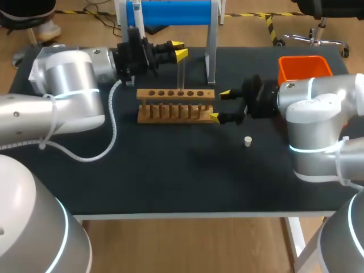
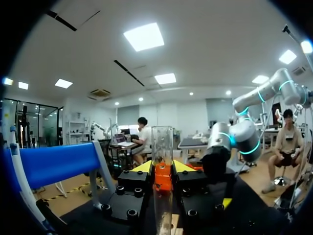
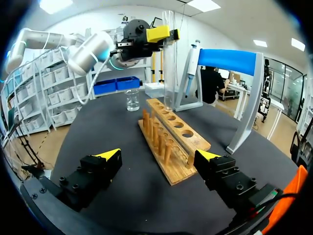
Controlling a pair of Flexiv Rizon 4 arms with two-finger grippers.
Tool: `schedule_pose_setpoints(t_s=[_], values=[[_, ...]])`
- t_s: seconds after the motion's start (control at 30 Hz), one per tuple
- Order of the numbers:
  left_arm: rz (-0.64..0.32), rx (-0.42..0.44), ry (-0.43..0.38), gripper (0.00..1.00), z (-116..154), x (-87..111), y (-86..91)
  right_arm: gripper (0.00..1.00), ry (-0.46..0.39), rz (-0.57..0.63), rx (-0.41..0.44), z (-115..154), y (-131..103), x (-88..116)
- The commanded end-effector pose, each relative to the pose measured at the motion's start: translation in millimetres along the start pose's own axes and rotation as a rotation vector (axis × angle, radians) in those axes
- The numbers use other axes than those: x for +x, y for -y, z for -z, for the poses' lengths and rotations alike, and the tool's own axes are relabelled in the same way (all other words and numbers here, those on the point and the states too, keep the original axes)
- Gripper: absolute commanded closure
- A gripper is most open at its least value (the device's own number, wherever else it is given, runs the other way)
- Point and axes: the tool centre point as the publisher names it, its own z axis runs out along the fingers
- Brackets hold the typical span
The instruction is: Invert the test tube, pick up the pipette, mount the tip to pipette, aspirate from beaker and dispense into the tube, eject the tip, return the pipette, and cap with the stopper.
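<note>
A clear test tube (image 1: 181, 74) stands upright over the wooden rack (image 1: 175, 106), its lower end down at one of the rack's holes. My left gripper (image 1: 180, 50) is shut on the tube's upper part. In the left wrist view the tube (image 2: 162, 142) sits between the fingers, open mouth up. My right gripper (image 1: 219, 106) is open around the rack's right end, holding nothing. In the right wrist view the rack (image 3: 171, 134) lies between and ahead of the right gripper (image 3: 159, 156). The pipette (image 3: 192, 63) hangs on the blue stand (image 3: 227, 59). A beaker (image 3: 132, 100) stands beyond the rack.
A small white stopper (image 1: 248, 141) lies on the black table (image 1: 170, 176), in front of my right gripper. An orange bin (image 1: 304, 67) sits at the back right. The blue pipette stand (image 1: 170, 12) rises behind the rack.
</note>
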Motion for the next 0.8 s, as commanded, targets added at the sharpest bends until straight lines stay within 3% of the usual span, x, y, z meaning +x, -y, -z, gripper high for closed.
schedule_pose_setpoints(t_s=[0.03, 0.8], values=[[0.001, 0.013, -0.008, 1.00, -5.7, -4.2, -7.4, 0.00, -0.002, 0.000, 0.002, 0.7, 0.0, -0.5], [0.012, 0.010, 0.008, 1.00, 0.5, 0.5, -26.6, 0.00, -0.002, 0.000, 0.002, 0.7, 0.0, -0.5]])
